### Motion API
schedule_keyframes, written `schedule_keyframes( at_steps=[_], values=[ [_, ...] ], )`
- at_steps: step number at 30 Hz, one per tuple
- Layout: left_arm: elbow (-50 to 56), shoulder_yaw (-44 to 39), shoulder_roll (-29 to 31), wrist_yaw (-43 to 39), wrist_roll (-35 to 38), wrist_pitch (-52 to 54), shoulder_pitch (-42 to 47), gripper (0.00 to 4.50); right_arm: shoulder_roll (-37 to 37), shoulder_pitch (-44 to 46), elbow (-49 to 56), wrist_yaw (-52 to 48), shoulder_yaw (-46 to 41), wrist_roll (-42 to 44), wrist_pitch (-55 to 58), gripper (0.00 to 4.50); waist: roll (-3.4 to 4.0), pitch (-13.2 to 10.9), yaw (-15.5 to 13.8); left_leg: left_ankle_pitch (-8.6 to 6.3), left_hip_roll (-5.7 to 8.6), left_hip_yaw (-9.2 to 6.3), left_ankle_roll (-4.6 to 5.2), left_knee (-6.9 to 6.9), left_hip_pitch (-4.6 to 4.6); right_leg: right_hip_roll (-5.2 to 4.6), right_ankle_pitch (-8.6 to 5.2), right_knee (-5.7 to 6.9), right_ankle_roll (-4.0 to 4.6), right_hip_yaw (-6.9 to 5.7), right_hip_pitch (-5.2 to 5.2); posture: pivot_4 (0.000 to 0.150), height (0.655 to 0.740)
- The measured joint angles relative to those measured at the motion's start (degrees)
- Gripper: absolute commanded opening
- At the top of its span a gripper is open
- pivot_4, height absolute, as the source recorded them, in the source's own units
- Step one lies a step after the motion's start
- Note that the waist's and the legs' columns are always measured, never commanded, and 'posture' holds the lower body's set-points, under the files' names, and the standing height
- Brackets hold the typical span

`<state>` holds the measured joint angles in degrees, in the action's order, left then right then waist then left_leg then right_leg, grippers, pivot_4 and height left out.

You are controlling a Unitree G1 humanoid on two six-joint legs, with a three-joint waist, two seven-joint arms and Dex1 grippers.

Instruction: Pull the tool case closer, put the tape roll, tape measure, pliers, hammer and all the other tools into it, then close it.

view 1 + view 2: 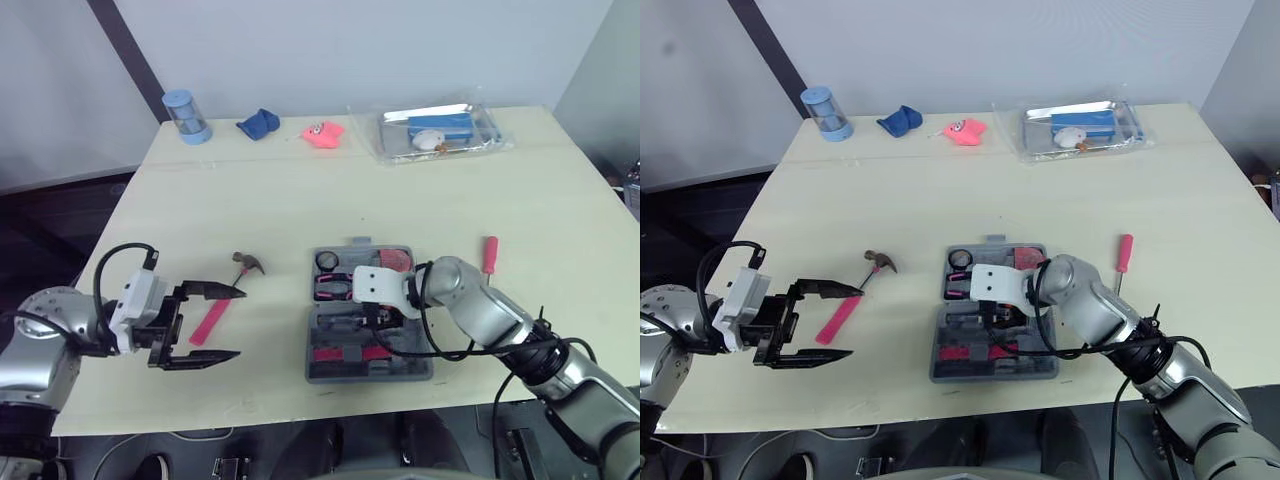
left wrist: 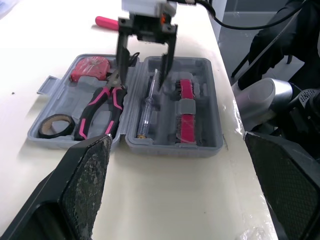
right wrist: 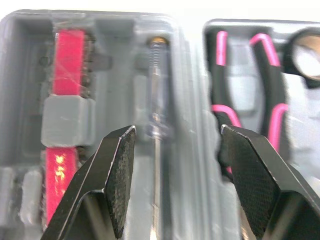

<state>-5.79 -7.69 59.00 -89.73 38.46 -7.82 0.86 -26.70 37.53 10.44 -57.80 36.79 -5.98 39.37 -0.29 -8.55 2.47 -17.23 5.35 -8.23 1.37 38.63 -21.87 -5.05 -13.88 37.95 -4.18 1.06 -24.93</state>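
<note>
Hovering over the open grey tool case [image 2: 170, 149], my right pincer [image 3: 176, 137] has its two black fingers spread apart, gripping nothing. Straight below the gap between them lies a clear-handled screwdriver [image 2: 147, 107], seated in its slot in one half of the case. Beside it in that half sits a pink bit holder [image 2: 186, 125]; pale marks on it are too blurred to read.

In the other half of the case lie pliers [image 2: 102, 107] with pink and black handles, a black tape roll [image 2: 47, 131] and a red tape measure [image 2: 90, 69]. The case rests flat on the cream counter [image 1: 300, 190], near its front edge, lid fully open.

My left pincer [image 1: 235, 323] is to the left of the case, fingers wide apart and empty, pointing towards it. A hammer [image 1: 210, 322] with a pink handle lies on the counter by those fingertips, apart from the case. A red-handled screwdriver [image 1: 490, 255] lies on the counter to the right of the case.

Along the far edge stand a blue cylinder [image 1: 186, 117], a blue cloth [image 1: 259, 123], a pink toy [image 1: 322, 133] and a clear plastic tray [image 1: 490, 135].
</note>
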Motion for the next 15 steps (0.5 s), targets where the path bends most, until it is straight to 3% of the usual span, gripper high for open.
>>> schedule_keyframes(
  at_steps=[1,3,5,7,8,15],
  values=[
    [0.1,0.0,0.0,0.0,0.0,0.0,0.0,4.5,0.2,-0.3,0.3,0.2,-0.8,0.5,-0.3,2.85,0.0,0.0,0.0,0.0,0.0,0.0,0.0,-0.01,0.0,0.0,0.0,0.0,0.0,0.0,0.0,0.15,0.74],
    [0.1,-0.1,0.0,0.0,0.0,0.1,-0.1,4.5,0.3,-1.2,0.5,0.7,-2.0,1.4,-2.2,2.3,0.0,0.0,-0.1,0.0,0.0,0.0,0.0,0.0,0.0,0.0,0.0,-0.01,0.0,0.0,0.0,0.15,0.74],
    [0.1,-0.3,-0.2,0.0,0.0,0.2,-0.1,4.5,1.2,-4.0,0.4,0.9,-4.1,3.2,-6.8,1.49,0.0,0.0,-0.1,0.0,0.0,0.0,0.0,0.0,0.0,0.0,0.0,-0.02,0.0,-0.01,0.01,0.15,0.74],
    [0.1,-0.3,-0.4,0.0,0.0,0.3,-0.1,4.5,2.3,-6.4,-0.2,1.4,-4.5,4.2,-10.5,0.28,0.0,0.0,-0.1,0.0,0.0,0.0,0.0,0.0,0.0,0.01,0.0,0.0,0.0,0.0,0.01,0.15,0.74],
    [0.1,-0.3,-0.5,0.0,0.0,0.4,0.0,4.5,2.5,-7.3,-0.5,1.5,-4.5,4.3,-12.1,0.06,0.0,0.0,-0.1,0.0,0.01,0.01,0.0,0.0,0.0,0.01,0.0,0.0,0.0,0.0,0.01,0.15,0.74],
    [0.1,-0.3,-0.8,0.0,0.0,1.2,0.3,4.5,3.0,-9.8,-4.7,3.2,-5.0,4.1,-18.5,0.06,0.0,0.0,-0.1,0.0,0.01,0.01,0.0,0.0,0.02,0.05,0.0,0.01,0.0,0.0,0.02,0.15,0.74]
  ],
)
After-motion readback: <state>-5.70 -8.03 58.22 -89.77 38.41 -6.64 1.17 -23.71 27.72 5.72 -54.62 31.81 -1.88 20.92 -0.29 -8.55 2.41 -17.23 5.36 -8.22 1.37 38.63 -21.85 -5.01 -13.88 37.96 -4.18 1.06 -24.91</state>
